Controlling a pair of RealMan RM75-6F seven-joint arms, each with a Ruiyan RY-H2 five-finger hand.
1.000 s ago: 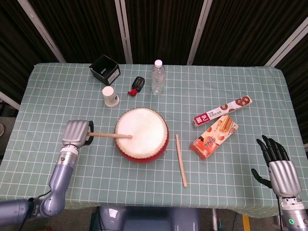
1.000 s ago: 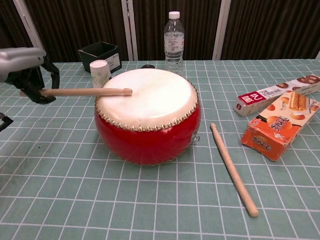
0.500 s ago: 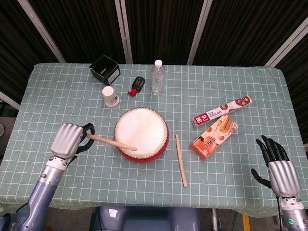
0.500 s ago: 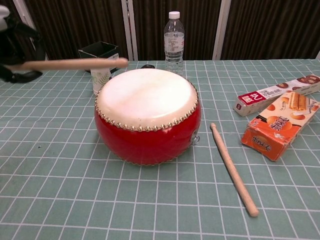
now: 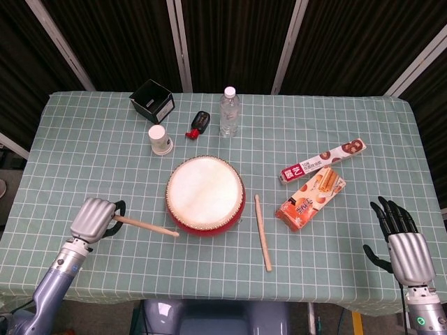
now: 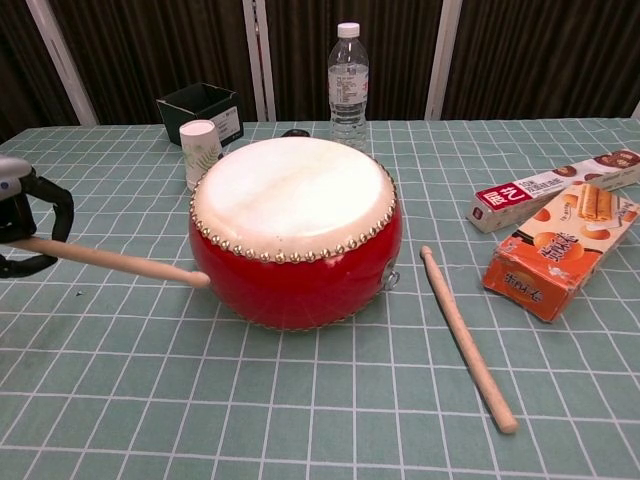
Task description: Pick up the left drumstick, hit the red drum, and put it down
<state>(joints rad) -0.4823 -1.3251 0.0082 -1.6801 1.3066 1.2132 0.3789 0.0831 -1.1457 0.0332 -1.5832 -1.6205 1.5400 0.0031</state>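
The red drum [image 5: 205,195] [image 6: 296,230] with its pale skin stands at the table's middle. My left hand [image 5: 93,218] [image 6: 18,215] grips the left drumstick [image 5: 145,226] [image 6: 110,262] at the front left. The stick points right and slightly down, its tip beside the drum's left front wall, off the skin. Whether the tip touches the wall or the cloth I cannot tell. A second drumstick [image 5: 262,232] [image 6: 467,338] lies on the cloth right of the drum. My right hand [image 5: 404,241] is open at the front right edge, holding nothing.
Behind the drum stand a paper cup [image 5: 160,139] [image 6: 201,151], a black box [image 5: 152,101] [image 6: 201,110], a small black and red item [image 5: 198,124] and a water bottle [image 5: 229,112] [image 6: 348,73]. Two snack boxes [image 5: 309,198] [image 6: 559,249] [image 5: 324,160] [image 6: 553,190] lie to the right.
My left hand has pulled back towards the table's front left and dropped. The stick came off the drum skin, rose, then swung down beside the drum's left wall. The right hand stayed still.
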